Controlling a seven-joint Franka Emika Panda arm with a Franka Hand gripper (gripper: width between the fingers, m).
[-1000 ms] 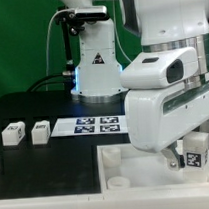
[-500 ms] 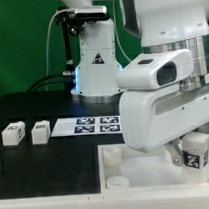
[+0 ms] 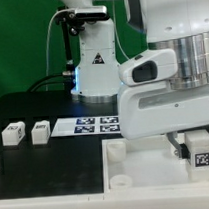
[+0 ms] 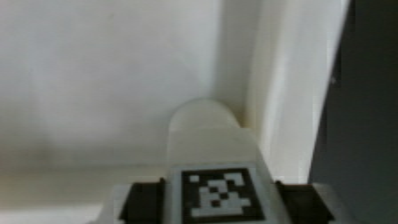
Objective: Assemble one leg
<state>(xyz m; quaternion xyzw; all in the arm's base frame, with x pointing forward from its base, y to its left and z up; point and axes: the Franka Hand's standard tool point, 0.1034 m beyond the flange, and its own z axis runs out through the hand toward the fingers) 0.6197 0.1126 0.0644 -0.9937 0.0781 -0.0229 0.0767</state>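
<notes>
One leg (image 3: 202,152) is a small white block with a black-and-white square tag on its face; it sits low at the exterior view's right, partly hidden; in the wrist view this leg (image 4: 217,170) looks long and white with a rounded end; two more legs (image 3: 11,134) (image 3: 39,132) stand side by side on the black table at the exterior view's left, close but apart.

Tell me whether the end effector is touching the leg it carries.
Touching. In the exterior view the end effector has its fingers closed against both sides of the leg; the wrist view shows the tagged leg sitting between them.
</notes>
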